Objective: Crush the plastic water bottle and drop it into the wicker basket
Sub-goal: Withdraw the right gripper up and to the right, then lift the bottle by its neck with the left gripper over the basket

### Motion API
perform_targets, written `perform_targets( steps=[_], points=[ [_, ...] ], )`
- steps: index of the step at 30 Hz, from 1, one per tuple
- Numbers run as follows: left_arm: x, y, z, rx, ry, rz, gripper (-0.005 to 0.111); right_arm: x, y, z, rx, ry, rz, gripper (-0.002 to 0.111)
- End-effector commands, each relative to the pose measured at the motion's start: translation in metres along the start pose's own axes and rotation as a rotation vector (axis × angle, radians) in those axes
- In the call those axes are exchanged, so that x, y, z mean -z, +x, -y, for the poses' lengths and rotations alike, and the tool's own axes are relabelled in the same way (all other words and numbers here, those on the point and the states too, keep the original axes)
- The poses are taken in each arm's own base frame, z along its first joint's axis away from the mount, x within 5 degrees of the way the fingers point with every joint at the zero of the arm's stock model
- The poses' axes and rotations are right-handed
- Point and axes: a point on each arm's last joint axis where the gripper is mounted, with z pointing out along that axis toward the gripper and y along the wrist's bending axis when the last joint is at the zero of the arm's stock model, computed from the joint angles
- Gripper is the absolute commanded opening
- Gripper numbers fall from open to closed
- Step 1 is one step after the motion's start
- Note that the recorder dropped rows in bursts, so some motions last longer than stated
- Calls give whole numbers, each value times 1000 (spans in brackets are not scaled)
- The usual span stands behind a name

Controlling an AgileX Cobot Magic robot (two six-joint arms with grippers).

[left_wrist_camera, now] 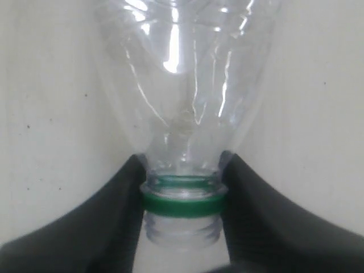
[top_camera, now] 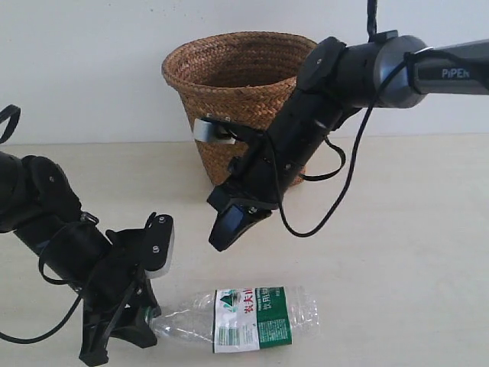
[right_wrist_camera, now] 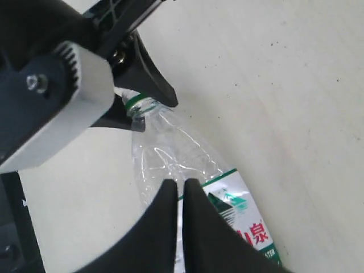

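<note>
The plastic water bottle (top_camera: 252, 317) lies on its side on the table near the front edge, clear, with a green-and-white label. My left gripper (top_camera: 147, 316) is shut on the bottle's neck. In the left wrist view its fingers (left_wrist_camera: 122, 199) clamp the neck at a green ring, with bare threads below and no cap showing on the bottle (left_wrist_camera: 182, 85). My right gripper (top_camera: 221, 237) hangs shut and empty above the bottle's shoulder, apart from it. In the right wrist view the right gripper (right_wrist_camera: 180, 185) points down over the bottle (right_wrist_camera: 165, 151). The wicker basket (top_camera: 229, 76) stands upright at the back.
The right arm (top_camera: 359, 73) reaches in front of the basket's right side, with a black cable (top_camera: 336, 191) looping below it. The left arm (top_camera: 46, 214) crouches at the front left. The table surface is pale and bare to the right of the bottle.
</note>
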Motion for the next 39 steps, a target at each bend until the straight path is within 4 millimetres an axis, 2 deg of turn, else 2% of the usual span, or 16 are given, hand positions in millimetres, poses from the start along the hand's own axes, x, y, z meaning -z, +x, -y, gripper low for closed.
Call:
perform_targets(
  steps=[1, 4, 7, 12, 15, 17, 19, 22, 25, 27, 28, 29, 31, 32, 34, 39],
  points=[
    [2, -2, 0, 6, -1, 11, 4, 17, 17, -16, 90, 43, -43, 0],
    [2, -2, 0, -8, -1, 10, 4, 33, 40, -23, 118, 100, -96, 0],
    [4, -3, 1, -30, 2, 14, 4, 64, 63, -22, 82, 149, -68, 0],
    [27, -17, 4, -76, -1, 67, 4, 129, 104, 0, -104, 258, 64, 0],
    [52, -32, 8, -122, 21, 128, 4, 154, 131, 18, -283, 294, 127, 0],
    [77, -45, 10, -178, 31, 163, 4, 158, 155, 32, -401, 289, 139, 0],
    [98, -56, 12, -230, 50, 191, 4, 151, 168, 38, -444, 294, 136, 0],
    [121, -70, 6, -275, 21, 220, 4, 149, 168, 43, -433, 331, 163, 0],
    [162, -92, -22, -241, -213, 260, 4, 149, 167, 43, -428, 336, 168, 0],
    [195, -104, -54, -161, -546, 328, 4, 149, 167, 44, -428, 340, 170, 0],
    [206, -109, -74, -138, -743, 357, 8, 149, 167, 44, -430, 337, 176, 0],
    [209, -112, -86, -133, -841, 363, 17, 149, 167, 44, -431, 336, 177, 0],
    [203, -114, -112, -110, -943, 357, 64, 149, 166, 43, -429, 330, 176, 0],
    [193, -113, -126, -91, -969, 351, 92, 148, 166, 42, -431, 319, 174, 0],
    [182, -111, -134, -90, -958, 335, 97, 148, 166, 41, -432, 313, 173, 0],
    [180, -112, -136, -94, -960, 333, 86, 149, 165, 43, -424, 328, 186, 0]
  ],
)
